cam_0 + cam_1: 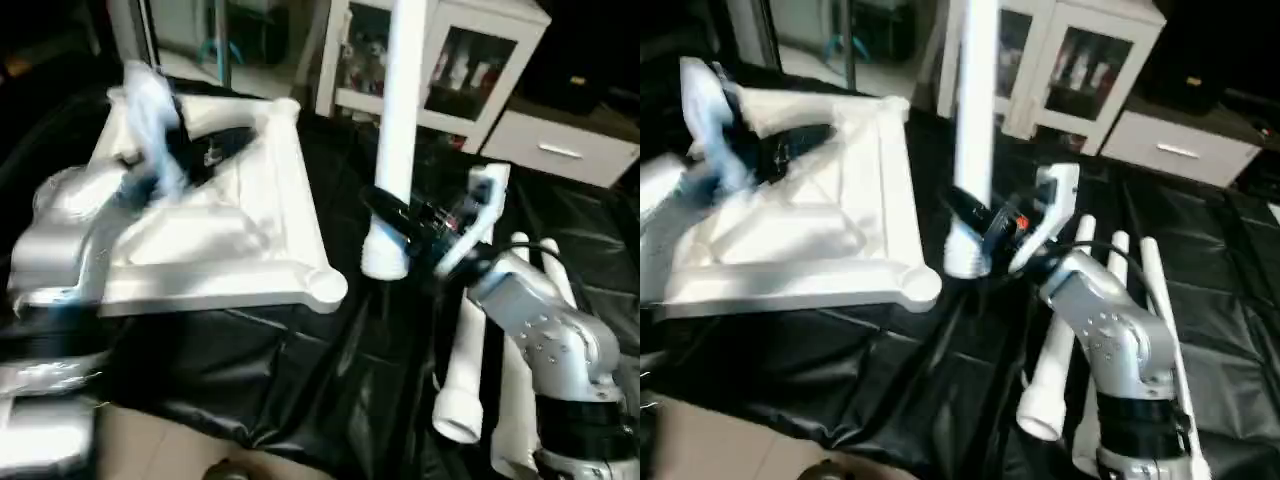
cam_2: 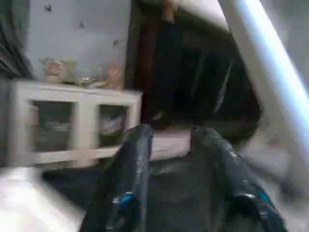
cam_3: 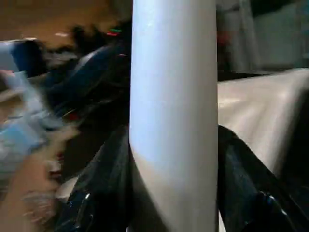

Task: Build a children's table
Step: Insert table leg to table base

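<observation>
The children's table top [image 1: 230, 240] lies upside down on the black cloth at the left, ribs and round corner sockets facing up. My left gripper [image 1: 205, 150] hovers over its far ribs, fingers [image 2: 135, 179] apart with nothing between them. My right gripper [image 1: 395, 215] is shut on a white leg [image 1: 400, 100], which stands upright just right of the top's near right corner socket [image 1: 325, 288]. In the right wrist view the black fingers [image 3: 101, 183] press both sides of this leg [image 3: 174, 96]. More legs [image 1: 1048, 385] lie side by side on the cloth near my right forearm.
A white cabinet with glass doors [image 1: 470, 60] stands behind the worktable. The black cloth [image 1: 250, 370] hangs over the near edge, with bare floor [image 1: 150, 440] below. A blurred pale blue shape [image 1: 150, 110] sits by my left arm above the top's far left corner.
</observation>
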Robot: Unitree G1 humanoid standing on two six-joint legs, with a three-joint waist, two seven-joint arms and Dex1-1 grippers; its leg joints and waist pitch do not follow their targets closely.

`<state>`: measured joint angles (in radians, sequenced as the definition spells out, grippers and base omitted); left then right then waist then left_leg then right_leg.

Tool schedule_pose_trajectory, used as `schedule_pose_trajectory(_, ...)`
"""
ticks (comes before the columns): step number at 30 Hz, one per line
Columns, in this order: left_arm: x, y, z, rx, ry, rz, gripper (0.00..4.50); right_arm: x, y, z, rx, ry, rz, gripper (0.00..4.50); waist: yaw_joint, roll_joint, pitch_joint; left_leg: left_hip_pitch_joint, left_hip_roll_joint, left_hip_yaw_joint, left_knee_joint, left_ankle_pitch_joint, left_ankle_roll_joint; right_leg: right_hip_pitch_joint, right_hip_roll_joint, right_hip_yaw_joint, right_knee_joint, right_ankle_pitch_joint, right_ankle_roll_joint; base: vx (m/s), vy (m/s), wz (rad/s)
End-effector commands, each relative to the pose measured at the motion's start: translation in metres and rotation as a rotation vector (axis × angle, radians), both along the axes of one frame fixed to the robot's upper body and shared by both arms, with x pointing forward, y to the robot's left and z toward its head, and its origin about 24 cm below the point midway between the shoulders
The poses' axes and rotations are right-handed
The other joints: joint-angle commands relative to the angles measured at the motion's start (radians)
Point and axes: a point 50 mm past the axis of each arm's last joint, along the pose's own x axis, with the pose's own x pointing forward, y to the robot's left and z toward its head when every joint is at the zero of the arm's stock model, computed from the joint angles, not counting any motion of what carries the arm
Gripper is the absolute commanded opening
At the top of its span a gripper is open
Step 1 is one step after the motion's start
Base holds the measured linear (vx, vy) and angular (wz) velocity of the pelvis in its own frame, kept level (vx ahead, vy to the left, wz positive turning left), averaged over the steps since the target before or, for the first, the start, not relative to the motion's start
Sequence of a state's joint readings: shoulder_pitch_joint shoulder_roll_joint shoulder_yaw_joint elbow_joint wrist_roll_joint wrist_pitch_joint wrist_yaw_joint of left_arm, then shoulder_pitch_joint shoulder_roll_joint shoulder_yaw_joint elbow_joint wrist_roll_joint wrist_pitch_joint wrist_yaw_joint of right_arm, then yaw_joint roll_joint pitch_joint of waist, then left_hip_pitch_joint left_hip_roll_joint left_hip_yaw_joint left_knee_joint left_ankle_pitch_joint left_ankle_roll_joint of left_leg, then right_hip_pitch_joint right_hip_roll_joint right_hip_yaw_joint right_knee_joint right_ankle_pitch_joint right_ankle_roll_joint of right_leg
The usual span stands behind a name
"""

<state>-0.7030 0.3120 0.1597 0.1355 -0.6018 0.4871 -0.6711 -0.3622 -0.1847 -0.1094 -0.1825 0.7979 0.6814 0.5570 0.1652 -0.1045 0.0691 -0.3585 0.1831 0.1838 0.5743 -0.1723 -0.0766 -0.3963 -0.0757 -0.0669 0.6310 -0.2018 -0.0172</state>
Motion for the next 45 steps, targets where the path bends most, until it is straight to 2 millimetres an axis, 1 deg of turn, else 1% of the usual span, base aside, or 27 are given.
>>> schedule_pose_trajectory(1,-0.004,-0.017,0.0,-0.078,0.062,-0.075,2.01,-0.005,-0.003,0.007,0.013,-0.023,0.044,1.85,0.008,0.024,-0.069,0.013,0.047,-0.022,-0.066,-0.226,-0.073,0.045,-0.08,0.052,-0.07,-0.124,-0.174,0.0,0.0,0.0)
schedule_pose_trajectory(2,-0.006,-0.031,0.004,-0.115,0.069,-0.134,2.1,-0.008,-0.003,0.008,0.021,-0.027,0.081,1.85,0.008,0.023,-0.071,0.011,0.046,-0.021,-0.065,-0.217,-0.069,0.047,-0.077,0.052,-0.068,-0.108,-0.172,0.0,0.0,0.0)
schedule_pose_trajectory(4,-0.008,-0.046,0.01,-0.154,0.07,-0.215,2.22,-0.012,-0.004,0.008,0.017,-0.033,0.129,1.85,0.014,0.024,-0.076,0.007,0.044,-0.021,-0.059,-0.165,-0.059,0.05,-0.074,0.05,-0.062,-0.032,-0.168,0.0,0.0,0.0)
schedule_pose_trajectory(5,-0.008,-0.046,0.01,-0.154,0.07,-0.215,2.22,-0.012,-0.004,0.008,0.017,-0.033,0.129,1.85,0.015,0.024,-0.077,0.007,0.044,-0.021,-0.058,-0.151,-0.056,0.051,-0.072,0.049,-0.062,-0.015,-0.168,0.0,0.0,0.0)
schedule_pose_trajectory(6,-0.013,-0.057,0.016,-0.167,0.085,-0.329,2.33,-0.012,-0.004,0.006,-0.024,-0.036,0.149,1.85,0.012,0.021,-0.076,0.002,0.042,-0.02,-0.057,-0.139,-0.053,0.054,-0.071,0.048,-0.06,0.001,-0.165,0.0,0.0,0.0)
schedule_pose_trajectory(7,-0.014,-0.059,0.018,-0.16,0.091,-0.361,2.45,-0.01,-0.005,0.005,-0.041,-0.036,0.14,1.85,0.014,0.019,-0.077,0.005,0.041,-0.019,-0.054,-0.125,-0.054,0.054,-0.071,0.047,-0.062,-0.001,-0.162,0.0,0.0,0.0)
schedule_pose_trajectory(8,-0.016,-0.06,0.019,-0.156,0.095,-0.382,2.55,-0.009,-0.005,0.005,-0.053,-0.036,0.135,1.85,0.013,0.018,-0.075,0.002,0.04,-0.019,-0.055,-0.121,-0.052,0.054,-0.071,0.048,-0.062,-0.006,-0.159,0.0,0.0,0.0)
schedule_pose_trajectory(9,-0.017,-0.062,0.021,-0.171,0.122,-0.408,2.55,-0.009,-0.005,0.004,-0.066,-0.035,0.136,1.85,0.014,0.023,-0.074,0.002,0.04,-0.021,-0.056,-0.125,-0.055,0.054,-0.073,0.047,-0.064,-0.03,-0.152,0.0,0.0,0.0)
schedule_pose_trajectory(11,-0.019,-0.063,0.023,-0.182,0.145,-0.427,2.77,-0.008,-0.005,0.004,-0.074,-0.035,0.139,1.85,0.012,0.021,-0.074,0.003,0.041,-0.021,-0.056,-0.137,-0.06,0.054,-0.073,0.047,-0.067,-0.052,-0.149,0.0,0.0,0.0)
schedule_pose_trajectory(12,-0.02,-0.064,0.023,-0.181,0.16,-0.442,2.89,-0.008,-0.006,0.004,-0.083,-0.036,0.142,1.85,0.011,0.026,-0.073,0.005,0.042,-0.023,-0.056,-0.156,-0.064,0.053,-0.072,0.046,-0.069,-0.068,-0.146,0.0,0.0,0.0)
schedule_pose_trajectory(15,-0.024,-0.069,0.02,-0.147,0.18,-0.467,3.11,-0.009,-0.006,0.004,-0.126,-0.046,0.169,1.85,0.016,0.028,-0.075,0.004,0.043,-0.024,-0.056,-0.154,-0.063,0.054,-0.072,0.047,-0.068,-0.064,-0.137,0.0,0.0,0.0)
schedule_pose_trajectory(18,-0.027,-0.07,0.019,-0.137,0.184,-0.494,3.33,-0.009,-0.006,0.003,-0.126,-0.043,0.164,1.85,0.017,0.023,-0.076,0.004,0.043,-0.024,-0.055,-0.144,-0.06,0.055,-0.071,0.045,-0.065,-0.045,-0.144,0.0,0.0,0.0)
schedule_pose_trajectory(20,-0.027,-0.07,0.015,-0.094,0.186,-0.465,3.45,-0.01,-0.004,0.002,-0.14,-0.044,0.178,1.85,0.018,0.023,-0.076,0.004,0.044,-0.024,-0.055,-0.135,-0.058,0.055,-0.072,0.045,-0.064,-0.041,-0.145,0.0,0.0,0.0)
schedule_pose_trajectory(23,-0.023,-0.07,0.008,-0.014,0.196,-0.396,3.7,-0.013,0.0,-0.001,-0.185,-0.051,0.211,1.85,0.017,0.028,-0.075,0.007,0.046,-0.025,-0.056,-0.145,-0.063,0.053,-0.071,0.045,-0.067,-0.061,-0.127,0.0,0.0,0.0)
schedule_pose_trajectory(25,-0.022,-0.071,0.004,0.026,0.212,-0.371,3.74,-0.014,0.001,-0.003,-0.212,-0.052,0.217,1.85,0.019,0.027,-0.074,0.006,0.046,-0.026,-0.057,-0.162,-0.07,0.054,-0.073,0.046,-0.069,-0.086,-0.118,0.0,0.0,0.0)
schedule_pose_trajectory(26,-0.022,-0.072,0.001,0.056,0.217,-0.365,3.49,-0.014,0.001,-0.004,-0.226,-0.054,0.219,1.85,0.02,0.026,-0.074,0.005,0.047,-0.027,-0.057,-0.167,-0.072,0.054,-0.075,0.047,-0.07,-0.096,-0.114,0.0,0.0,0.0)
schedule_pose_trajectory(27,-0.024,-0.074,0.0,0.07,0.225,-0.369,3.39,-0.013,0.0,-0.005,-0.228,-0.055,0.213,1.85,0.022,0.028,-0.075,0.006,0.046,-0.027,-0.056,-0.169,-0.075,0.053,-0.075,0.046,-0.069,-0.099,-0.112,0.0,0.0,0.0)
schedule_pose_trajectory(30,-0.024,-0.073,0.0,0.075,0.228,-0.366,3.36,-0.012,0.0,-0.004,-0.229,-0.059,0.205,1.85,0.028,0.027,-0.076,0.007,0.046,-0.026,-0.055,-0.163,-0.076,0.051,-0.073,0.046,-0.067,-0.081,-0.12,0.0,0.0,0.0)
schedule_pose_trajectory(31,-0.024,-0.072,-0.001,0.08,0.228,-0.365,3.21,-0.011,-0.001,-0.004,-0.23,-0.06,0.2,1.85,0.03,0.03,-0.076,0.007,0.045,-0.026,-0.055,-0.165,-0.077,0.051,-0.073,0.046,-0.067,-0.08,-0.122,0.0,0.0,0.0)
schedule_pose_trajectory(33,-0.023,-0.071,-0.001,0.079,0.23,-0.358,2.94,-0.01,-0.001,-0.004,-0.228,-0.061,0.193,1.85,0.032,0.029,-0.076,0.007,0.045,-0.025,-0.054,-0.166,-0.075,0.051,-0.073,0.046,-0.067,-0.076,-0.125,0.0,0.0,0.0)
schedule_pose_trajectory(35,-0.023,-0.068,-0.001,0.078,0.232,-0.352,2.97,-0.009,-0.002,-0.003,-0.226,-0.062,0.186,1.85,0.032,0.029,-0.077,0.007,0.045,-0.025,-0.054,-0.168,-0.076,0.051,-0.072,0.046,-0.067,-0.077,-0.125,0.0,0.0,0.0)
schedule_pose_trajectory(36,-0.023,-0.066,-0.001,0.08,0.235,-0.344,2.73,-0.008,-0.003,-0.004,-0.231,-0.064,0.181,1.85,0.032,0.029,-0.076,0.007,0.045,-0.026,-0.054,-0.168,-0.077,0.051,-0.073,0.045,-0.067,-0.078,-0.126,0.0,0.0,0.0)
schedule_pose_trajectory(37,-0.023,-0.066,-0.001,0.08,0.235,-0.344,2.73,-0.008,-0.003,-0.004,-0.231,-0.064,0.181,1.85,0.033,0.028,-0.076,0.007,0.045,-0.026,-0.054,-0.169,-0.078,0.051,-0.073,0.045,-0.066,-0.078,-0.127,0.0,0.0,0.0)
schedule_pose_trajectory(38,-0.023,-0.065,-0.002,0.08,0.234,-0.348,2.57,-0.008,-0.003,-0.004,-0.234,-0.064,0.18,1.85,0.033,0.027,-0.076,0.007,0.045,-0.026,-0.054,-0.17,-0.078,0.051,-0.072,0.045,-0.066,-0.078,-0.126,0.0,0.0,0.0)
schedule_pose_trajectory(41,-0.026,-0.064,-0.002,0.071,0.242,-0.36,2.57,-0.007,-0.003,-0.005,-0.24,-0.064,0.178,1.85,0.034,0.027,-0.076,0.007,0.044,-0.025,-0.053,-0.171,-0.079,0.051,-0.074,0.045,-0.064,-0.08,-0.131,0.0,0.0,0.0)
schedule_pose_trajectory(42,-0.026,-0.064,-0.002,0.069,0.245,-0.361,2.28,-0.007,-0.003,-0.005,-0.24,-0.064,0.177,1.85,0.034,0.025,-0.077,0.006,0.045,-0.026,-0.054,-0.169,-0.078,0.052,-0.074,0.045,-0.064,-0.075,-0.133,0.0,0.0,0.0)
schedule_pose_trajectory(45,-0.026,-0.064,-0.002,0.069,0.248,-0.364,2.2,-0.006,-0.002,-0.005,-0.244,-0.067,0.172,1.85,0.034,0.027,-0.077,0.006,0.044,-0.025,-0.052,-0.161,-0.075,0.051,-0.073,0.045,-0.064,-0.073,-0.132,0.0,0.0,0.0)
